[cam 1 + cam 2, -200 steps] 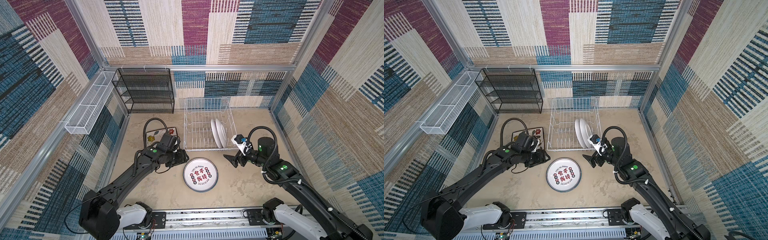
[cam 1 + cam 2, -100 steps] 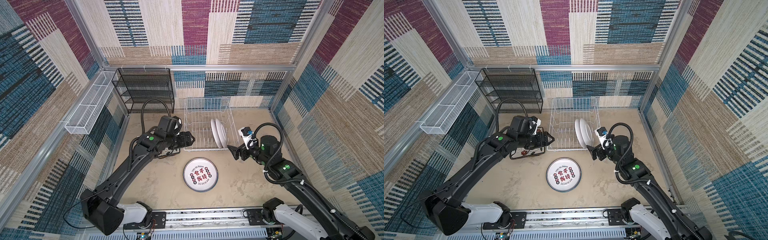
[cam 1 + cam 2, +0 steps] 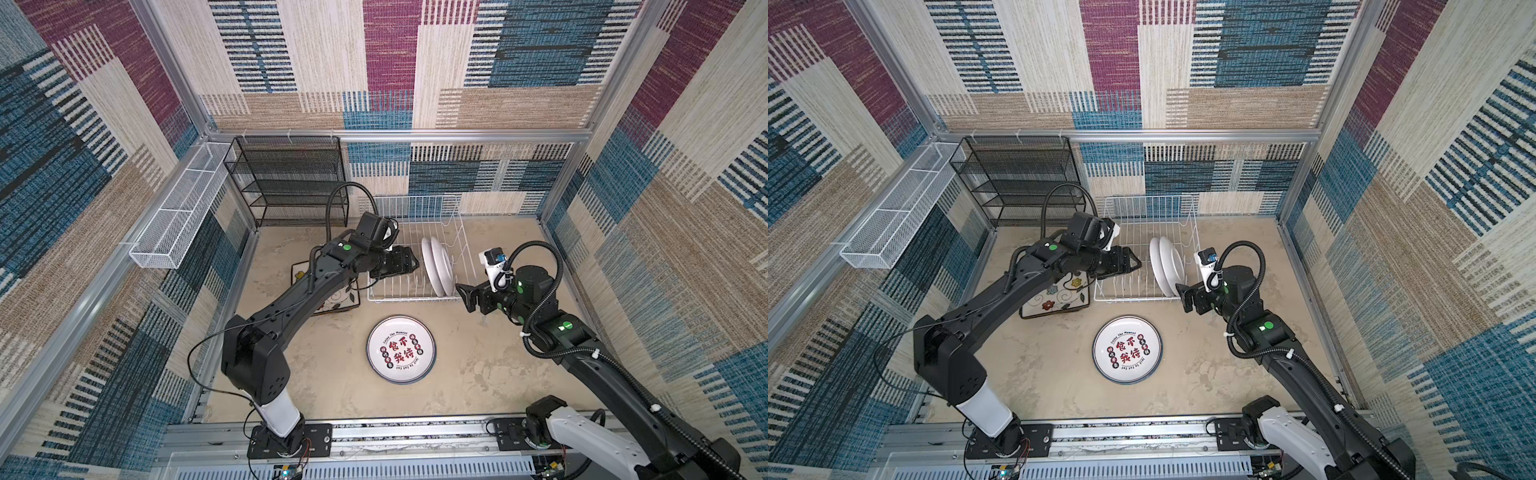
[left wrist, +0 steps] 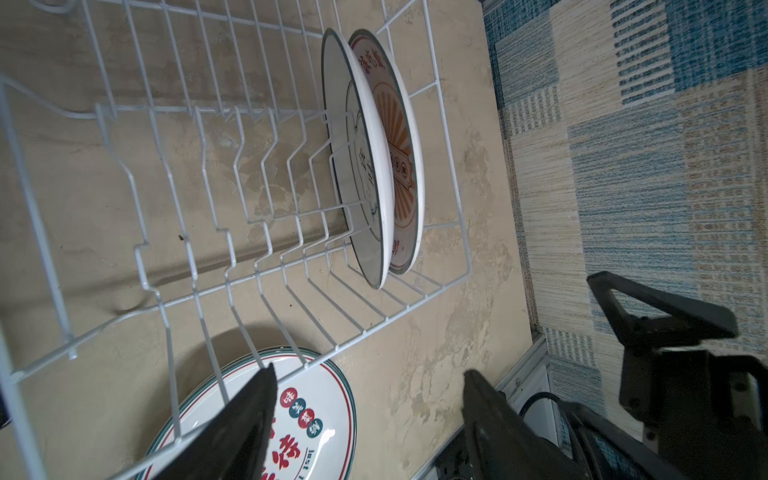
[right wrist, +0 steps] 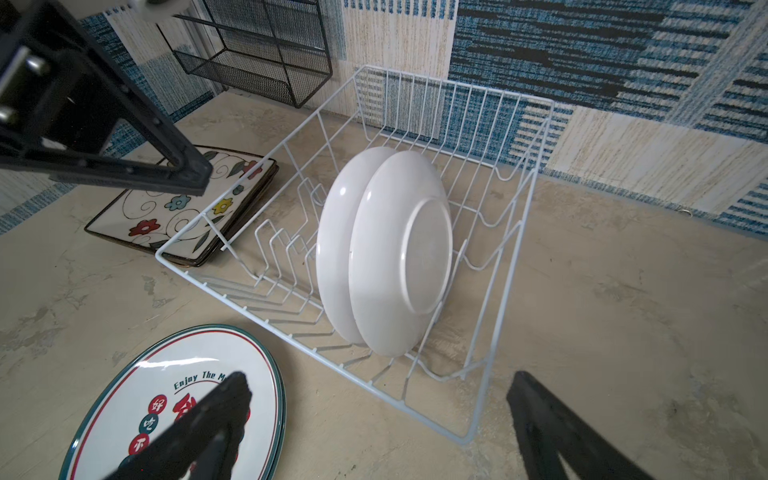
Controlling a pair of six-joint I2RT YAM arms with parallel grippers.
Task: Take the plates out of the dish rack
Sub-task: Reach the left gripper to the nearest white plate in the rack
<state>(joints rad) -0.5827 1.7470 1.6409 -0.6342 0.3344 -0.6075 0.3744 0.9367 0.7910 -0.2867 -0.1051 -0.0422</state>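
Two round white plates [image 3: 436,266] [image 3: 1165,262] [image 4: 365,166] [image 5: 399,257] stand on edge at the right end of the white wire dish rack [image 3: 411,298] [image 3: 1133,298] [image 4: 374,328] [image 5: 291,334]. A round plate with red print [image 3: 401,349] [image 3: 1127,349] [image 4: 316,415] [image 5: 124,395] lies flat before the rack; its edge looks doubled. Square floral plates [image 3: 340,299] [image 3: 1054,295] [image 5: 166,208] are stacked left of the rack. My left gripper [image 3: 413,262] [image 3: 1136,262] [image 4: 370,374] hovers open and empty over the rack, just left of the standing plates. My right gripper [image 3: 463,293] [image 3: 1183,297] [image 5: 379,378] is open and empty at the rack's front right corner.
A black mesh shelf unit [image 3: 291,183] stands at the back left by the rack. A long white mesh basket [image 3: 174,220] hangs on the left wall. Walls close in on three sides, and a metal rail [image 3: 415,432] runs along the front.
My left gripper lifted off the square plates and swung right over the rack toward the standing plates. My right gripper moved up toward the rack's front right corner.
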